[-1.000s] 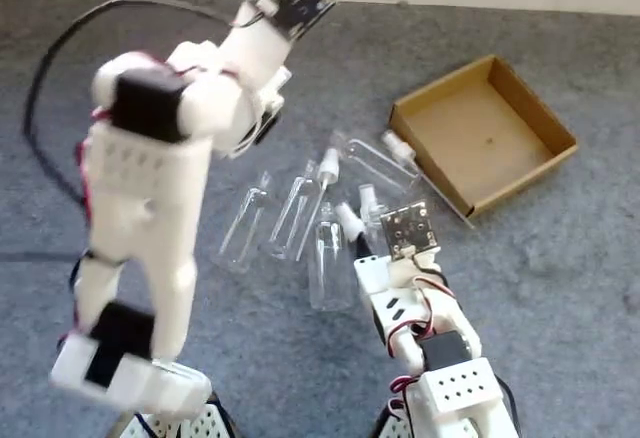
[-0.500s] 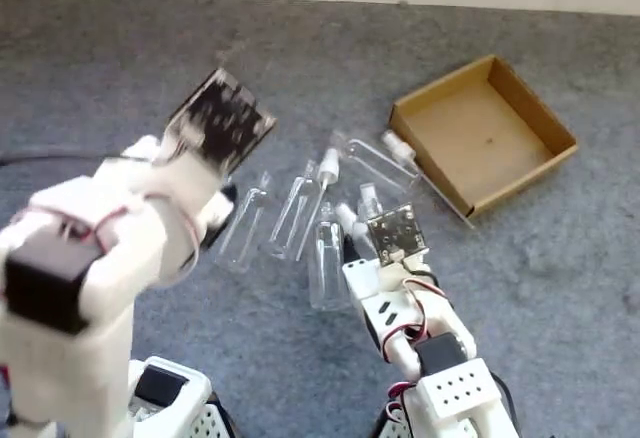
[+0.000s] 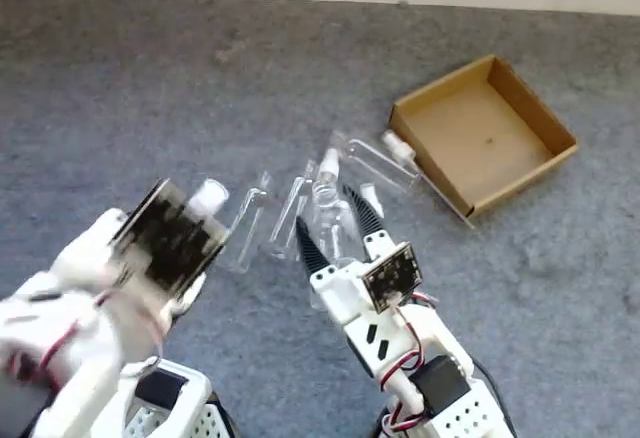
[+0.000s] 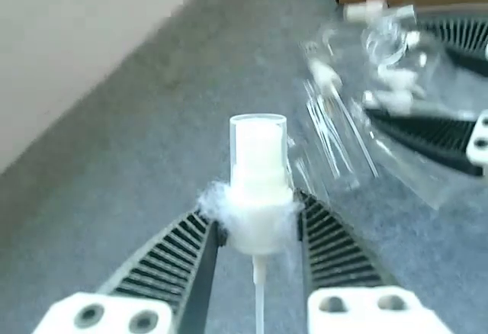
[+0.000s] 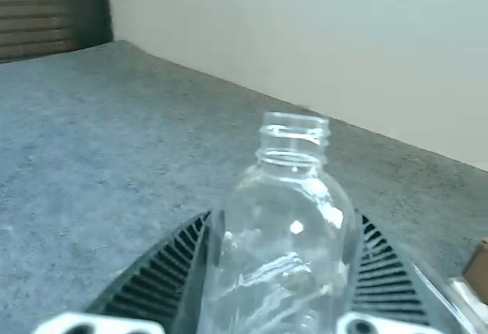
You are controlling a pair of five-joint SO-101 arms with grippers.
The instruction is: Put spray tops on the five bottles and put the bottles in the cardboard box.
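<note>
Left wrist view resolves what the high view leaves blurred: your left claw (image 4: 258, 218) is clamped on a spray top (image 4: 258, 168). The top is white with its clear cap upward, and its thin dip tube hangs straight down between the fingers.

Right wrist view: your right claw (image 5: 280, 252) is closed around a bottle (image 5: 284, 223), gripping the body. The bottle is clear and upright, its threaded neck open.

The high view adds the layout. The two claws sit near each other, the left one off to the right claw's left side. Two slim bottles (image 3: 246, 222) lie on the carpet (image 3: 120, 88) in the gap between the claws. Just past the right claw's fingertips lies another white top (image 3: 328, 166), and beyond it an uncapped bottle (image 3: 372, 158) on its side.

The box (image 3: 545, 118) is ahead and to the right of the right claw. It stands open with its whole brown floor in sight. A loose white spray top lies just beside the box's near wall.
</note>
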